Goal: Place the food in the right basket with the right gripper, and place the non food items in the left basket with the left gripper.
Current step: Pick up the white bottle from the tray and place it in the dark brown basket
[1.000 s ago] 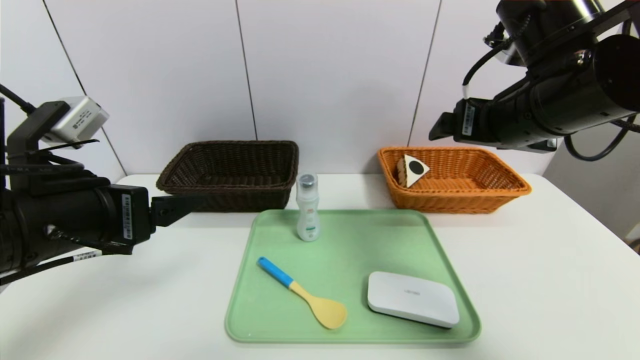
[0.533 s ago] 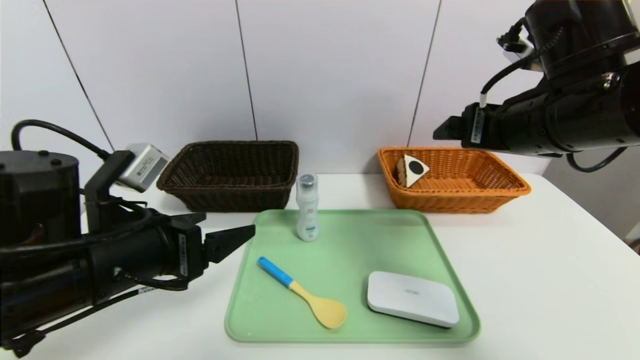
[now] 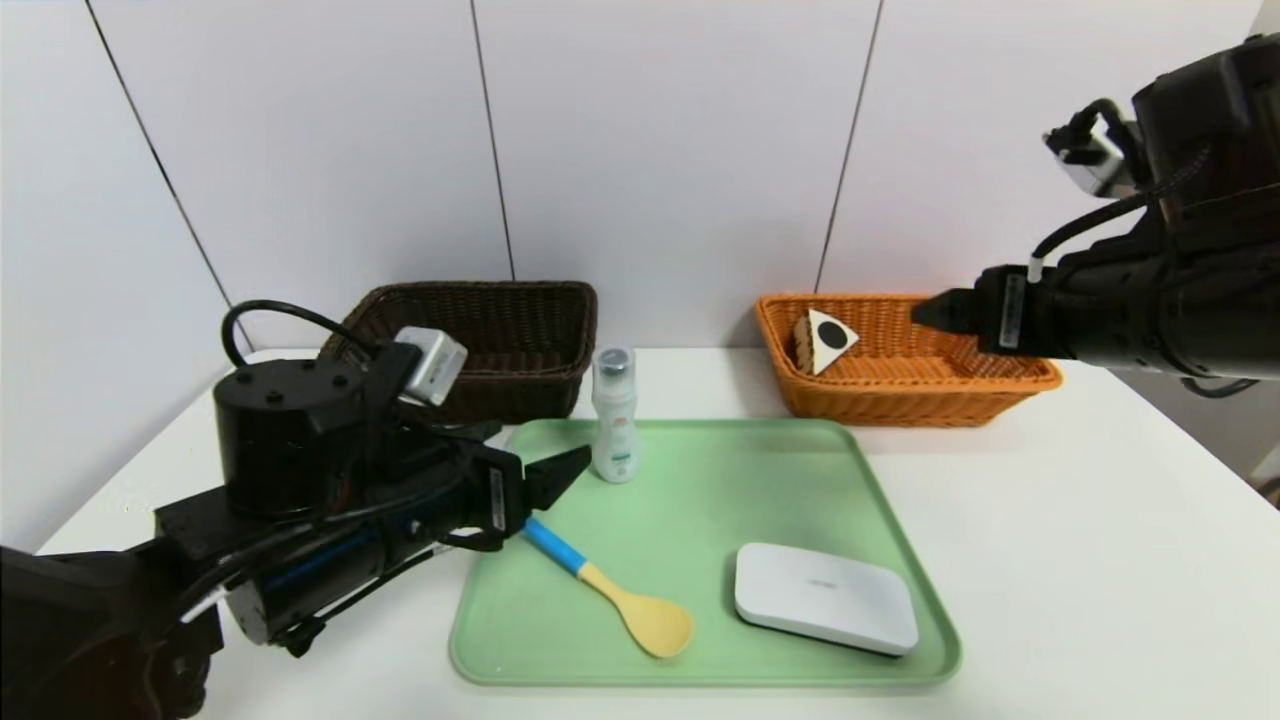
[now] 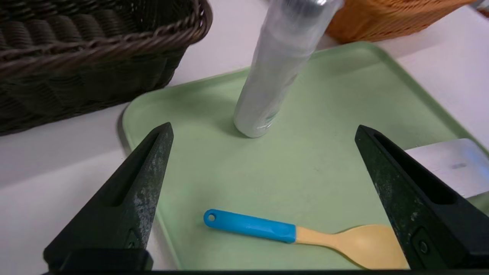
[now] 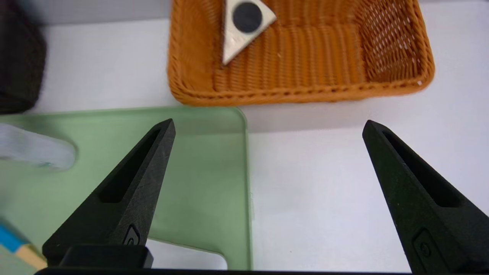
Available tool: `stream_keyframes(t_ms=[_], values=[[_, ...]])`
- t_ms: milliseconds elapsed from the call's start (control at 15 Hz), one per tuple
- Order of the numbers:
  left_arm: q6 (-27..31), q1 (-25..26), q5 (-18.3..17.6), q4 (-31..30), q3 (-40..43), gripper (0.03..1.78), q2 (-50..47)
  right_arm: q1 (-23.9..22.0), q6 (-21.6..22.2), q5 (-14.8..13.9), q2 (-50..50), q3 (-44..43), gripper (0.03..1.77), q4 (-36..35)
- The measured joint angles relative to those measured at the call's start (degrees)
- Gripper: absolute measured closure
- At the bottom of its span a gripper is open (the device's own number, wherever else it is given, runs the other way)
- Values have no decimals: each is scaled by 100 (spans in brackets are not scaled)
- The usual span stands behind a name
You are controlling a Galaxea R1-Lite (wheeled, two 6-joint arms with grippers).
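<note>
The food, a triangular cake slice (image 3: 826,340) (image 5: 244,26), lies pale side up with its black dot showing, leaning in the left end of the orange right basket (image 3: 900,390) (image 5: 305,91). On the green tray stand a clear-white bottle (image 3: 615,415) (image 4: 275,68), a yellow spoon with a blue handle (image 3: 600,585) (image 4: 290,235) and a flat white box (image 3: 825,598) (image 4: 450,164). My left gripper (image 3: 545,448) (image 4: 264,126) is open and empty at the tray's left edge, above the spoon handle and just short of the bottle. My right gripper (image 3: 925,312) (image 5: 268,122) hangs open and empty near the orange basket's right part.
The dark brown left basket (image 3: 470,340) (image 4: 76,57) sits empty behind the tray's left corner. The green tray (image 3: 720,480) takes up the table's middle. White table (image 3: 1080,560) lies to the tray's right and a white wall stands behind the baskets.
My left arm has swung in from the far left and come down to the tray's left edge by the bottle. My right arm has drawn back to the right and lower. Both grippers stay open.
</note>
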Motion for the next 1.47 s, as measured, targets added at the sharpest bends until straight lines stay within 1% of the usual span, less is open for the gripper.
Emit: stream_keyframes(t_ms=[67,200,267,333,400,533,667,800,933,1133,1467], values=[[55,-90,117,-46,9,12,144,18,-54,94,-66,39,11,-351],[85,-258,189,-295,35,12,384,33,-428,258,-238,184,11,-1161],[94,-325,205,-411,57,12,485,44,-571,396,-343,308,11,-1477],[105,-372,239,-496,90,12,596,46,-616,625,-457,463,11,-1726],[161,-402,360,-566,129,12,729,35,-621,791,-566,614,11,-1929],[334,-499,809,-905,173,12,1073,-15,-612,903,-783,975,10,-2252],[452,-608,1165,-1574,182,12,1418,-67,-596,1019,-973,1307,11,-2313],[566,-730,1446,-1985,195,12,1698,-168,-583,1139,-1091,1425,10,-2326],[577,-818,1481,-2161,168,12,1858,-255,-579,1325,-1139,1458,11,-2321],[588,-868,1492,-2186,129,12,1931,-286,-572,1364,-1143,1491,10,-2324],[656,-895,1493,-2188,-184,12,1953,-290,-577,1370,-1125,1624,10,-2324]])
